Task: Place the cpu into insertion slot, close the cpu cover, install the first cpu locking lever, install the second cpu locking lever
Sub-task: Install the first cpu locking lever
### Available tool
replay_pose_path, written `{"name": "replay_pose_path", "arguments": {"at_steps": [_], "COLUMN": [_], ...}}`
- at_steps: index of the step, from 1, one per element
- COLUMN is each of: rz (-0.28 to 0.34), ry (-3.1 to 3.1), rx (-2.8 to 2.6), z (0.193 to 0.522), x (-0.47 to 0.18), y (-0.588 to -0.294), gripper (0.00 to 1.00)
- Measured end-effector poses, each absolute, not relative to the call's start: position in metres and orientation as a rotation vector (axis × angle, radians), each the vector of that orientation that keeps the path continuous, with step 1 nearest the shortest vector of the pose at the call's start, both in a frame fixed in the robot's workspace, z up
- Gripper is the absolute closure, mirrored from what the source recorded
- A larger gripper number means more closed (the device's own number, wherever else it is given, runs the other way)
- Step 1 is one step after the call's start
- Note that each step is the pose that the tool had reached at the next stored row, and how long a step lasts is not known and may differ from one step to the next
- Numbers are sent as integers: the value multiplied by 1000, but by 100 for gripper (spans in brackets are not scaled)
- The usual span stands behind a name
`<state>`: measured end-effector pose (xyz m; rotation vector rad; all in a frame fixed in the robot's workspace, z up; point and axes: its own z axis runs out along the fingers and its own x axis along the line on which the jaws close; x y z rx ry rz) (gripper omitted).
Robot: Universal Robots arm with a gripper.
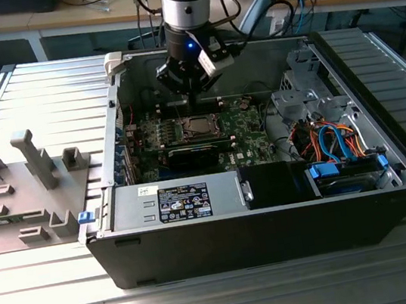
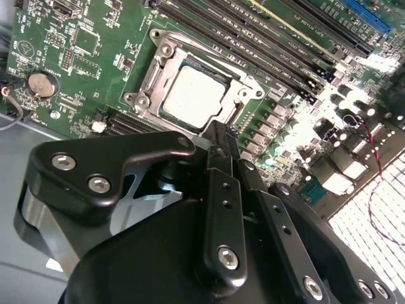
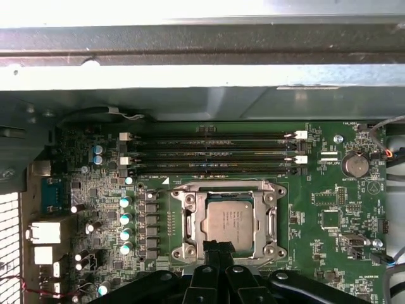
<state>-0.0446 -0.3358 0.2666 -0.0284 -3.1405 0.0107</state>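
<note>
The cpu [image 3: 229, 221] [image 2: 193, 95] lies flat in the insertion slot [image 2: 162, 106] on the green motherboard [image 1: 249, 126], silver top up. The cpu cover [image 3: 196, 223] [image 2: 152, 73] lies down around it as a silvery frame. My gripper [image 3: 219, 248] [image 2: 217, 130] hangs just above the edge of the socket, fingers pressed together with nothing between them. In the exterior view the gripper [image 1: 193, 101] is inside the open computer case, right over the cpu [image 1: 198, 127]. I cannot make out how the locking levers stand.
The case wall [image 3: 202, 76] rises close behind the memory slots [image 3: 209, 152]. A black expansion card [image 1: 199, 154] and the power supply [image 1: 180, 201] lie in front of the socket. Drive bays and cables [image 1: 331, 140] are at the exterior view's right, grey fixtures [image 1: 32, 158] at its left.
</note>
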Motion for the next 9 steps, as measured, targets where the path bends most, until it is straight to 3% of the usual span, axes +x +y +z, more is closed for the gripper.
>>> {"name": "replay_pose_path", "arguments": {"at_steps": [9], "rz": [11], "ry": [-3140], "rx": [-28], "z": [270], "x": [-45], "y": [-336], "gripper": [89]}}
